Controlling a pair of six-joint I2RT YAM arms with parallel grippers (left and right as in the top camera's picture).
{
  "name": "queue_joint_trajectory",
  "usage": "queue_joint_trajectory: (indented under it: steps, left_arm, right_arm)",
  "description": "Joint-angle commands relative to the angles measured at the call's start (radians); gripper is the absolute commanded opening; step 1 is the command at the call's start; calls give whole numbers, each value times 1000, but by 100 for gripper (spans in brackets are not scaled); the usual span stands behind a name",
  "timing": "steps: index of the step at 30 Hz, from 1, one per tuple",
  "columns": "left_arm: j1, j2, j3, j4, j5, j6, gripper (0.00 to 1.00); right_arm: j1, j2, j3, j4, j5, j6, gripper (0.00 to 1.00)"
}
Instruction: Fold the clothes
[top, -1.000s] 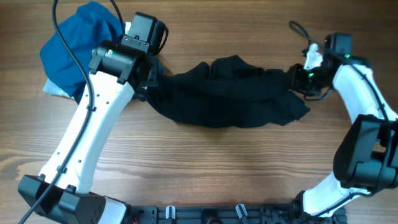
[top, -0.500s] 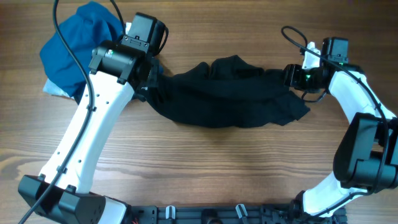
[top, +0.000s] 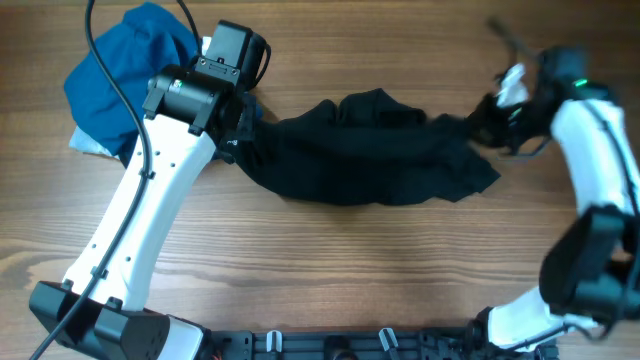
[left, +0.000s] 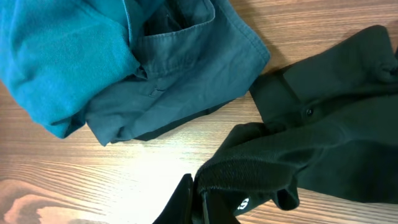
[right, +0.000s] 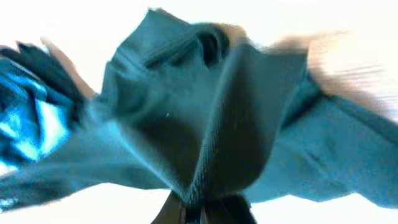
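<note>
The clothes (top: 370, 150), a black shirt, lie bunched in a long band across the middle of the wooden table. My left gripper (top: 238, 128) is shut on the shirt's left end. In the left wrist view a fold of black fabric (left: 323, 143) with a small white logo is pinched between the jaws (left: 200, 205). My right gripper (top: 487, 113) is blurred by motion at the shirt's right end. The right wrist view shows it (right: 202, 211) shut on a gathered fold of the fabric (right: 211, 124), which rises up into the jaws.
A bright-blue and navy bundle of garments (top: 125, 70) lies at the back left, just behind my left gripper, and it also fills the upper left of the left wrist view (left: 93, 56). Something white (top: 85, 145) pokes out beneath it. Bare wood (top: 330, 270) lies in front of the shirt.
My right gripper has closed on the shirt's right end and risen, drawing that end with it. The left arm and its grip have not moved.
</note>
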Motion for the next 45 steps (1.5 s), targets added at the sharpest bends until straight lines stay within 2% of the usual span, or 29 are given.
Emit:
queue_joint_trajectory:
  steps: [1, 7, 10, 11, 12, 15, 16, 20, 23, 27, 30, 34, 37, 43, 45]
  left_arm:
    - [8, 8, 6, -5, 0, 11, 4]
    - [8, 8, 6, -17, 1, 59, 4]
    - [8, 8, 6, -11, 0, 63, 4]
    - [8, 10, 6, -2, 0, 63, 4]
    - [8, 12, 6, 1, 1, 62, 4]
    - [8, 16, 6, 3, 1, 62, 4]
    - [8, 16, 6, 3, 1, 62, 4]
    - [8, 17, 6, 3, 1, 62, 4]
    - [8, 17, 6, 3, 1, 62, 4]
    - [8, 17, 6, 2, 1, 62, 4]
    - [8, 17, 6, 10, 1, 62, 4]
    - [8, 17, 6, 23, 2, 61, 4]
    - [8, 17, 6, 21, 1, 61, 5]
    - [8, 17, 6, 21, 1, 61, 5]
    - [8, 17, 6, 21, 3, 61, 5]
  right_arm:
    - [-6, -89, 157, -121, 130, 40, 4]
    - [-6, -63, 174, -248, 221, -19, 6]
    - [-6, -39, 173, -206, 249, -6, 7]
    - [-4, -13, 173, -144, 238, -3, 16]
    - [-2, 3, 173, -108, 238, -4, 17]
    - [-2, 42, 173, -59, 240, 19, 16]
    - [-2, 66, 173, -35, 242, 31, 4]
    - [-1, 166, 173, 32, 237, 131, 4]
    - [-3, 253, 173, 76, 238, 68, 5]
    - [-16, 280, 172, 27, 243, -29, 25]
    - [-12, 288, 163, -58, 241, -64, 29]
    - [5, 288, 61, -107, 263, -88, 35]
    - [5, 288, -13, -66, 245, -87, 35]
    - [5, 288, -63, -12, -2, -202, 34]
    - [5, 288, -63, 2, -3, -201, 25]
